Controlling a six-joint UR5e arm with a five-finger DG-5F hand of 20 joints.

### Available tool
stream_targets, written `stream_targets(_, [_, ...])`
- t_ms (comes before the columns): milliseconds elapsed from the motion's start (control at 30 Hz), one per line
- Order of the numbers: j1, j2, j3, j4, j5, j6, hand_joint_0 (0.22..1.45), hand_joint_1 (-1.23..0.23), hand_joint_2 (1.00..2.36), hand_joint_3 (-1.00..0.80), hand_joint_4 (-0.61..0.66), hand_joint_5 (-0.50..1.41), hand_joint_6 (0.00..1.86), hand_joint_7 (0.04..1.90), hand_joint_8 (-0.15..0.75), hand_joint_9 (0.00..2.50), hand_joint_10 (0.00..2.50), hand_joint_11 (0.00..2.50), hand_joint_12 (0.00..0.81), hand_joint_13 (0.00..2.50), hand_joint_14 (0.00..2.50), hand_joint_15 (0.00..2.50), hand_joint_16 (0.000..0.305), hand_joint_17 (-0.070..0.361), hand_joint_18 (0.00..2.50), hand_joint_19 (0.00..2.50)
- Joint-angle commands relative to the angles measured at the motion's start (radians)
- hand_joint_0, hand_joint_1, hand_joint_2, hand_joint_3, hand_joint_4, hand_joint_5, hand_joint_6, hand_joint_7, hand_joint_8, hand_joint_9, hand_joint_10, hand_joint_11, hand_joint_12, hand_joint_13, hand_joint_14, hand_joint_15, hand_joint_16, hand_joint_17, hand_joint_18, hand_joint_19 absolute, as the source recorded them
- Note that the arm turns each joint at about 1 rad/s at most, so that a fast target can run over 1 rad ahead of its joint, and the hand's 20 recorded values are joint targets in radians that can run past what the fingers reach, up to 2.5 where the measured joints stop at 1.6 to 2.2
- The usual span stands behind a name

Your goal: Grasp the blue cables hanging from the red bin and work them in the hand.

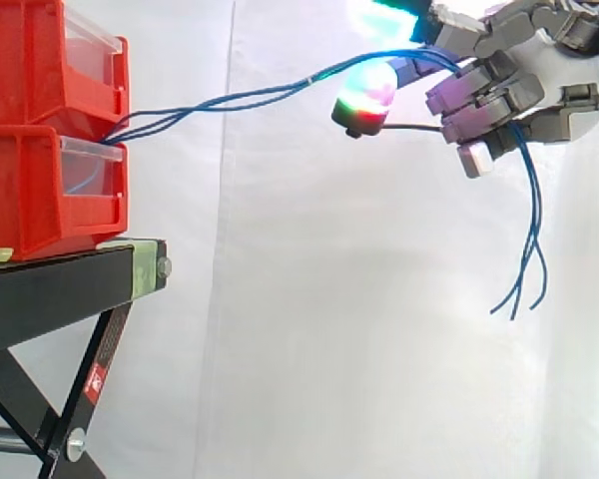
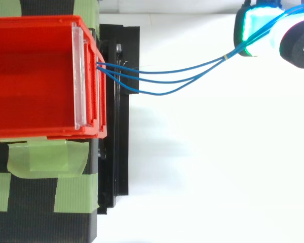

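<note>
Both views are brightly, evenly lit. In the side view the white curtain (image 1: 309, 299) behind and below the hand (image 1: 539, 90) is close to glare, with only faint grey folds. The hand's glowing fingertips (image 1: 371, 92) bloom green and red, and cyan-white from above. The blue cables (image 1: 230, 99) show as thin dark lines. Well away from the hand, the black stand (image 1: 50, 289) is dark.

Open air in front of the red bins (image 1: 50, 130), crossed by the blue cables (image 1: 250, 95).
Out from the bins' front, room lies free above and below the cables, which run from the bins to my hand (image 1: 539, 80) and bar a straight pass between. Under the bins the black stand (image 1: 60, 289) blocks me.
</note>
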State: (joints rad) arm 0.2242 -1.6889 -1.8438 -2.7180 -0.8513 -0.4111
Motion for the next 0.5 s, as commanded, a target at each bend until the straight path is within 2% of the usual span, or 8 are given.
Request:
stream_targets(0, [-0.003, 0.0, 0.002, 0.011, 0.001, -0.031, 0.83, -0.57, 1.0, -0.93, 0.16, 0.31, 0.42, 1.36, 0.373, 1.78, 2.5, 2.5, 0.432, 1.8, 2.5, 1.31, 0.155, 0.116, 2.47, 0.51])
stream_targets(467, [-0.011, 0.0, 0.009, 0.029, 0.003, -0.08, 0.88, -0.6, 1.01, -0.76, 0.14, 0.37, 0.35, 1.39, 0.369, 1.79, 2.5, 2.5, 0.423, 1.8, 2.5, 1.3, 0.148, 0.111, 2.47, 0.53])
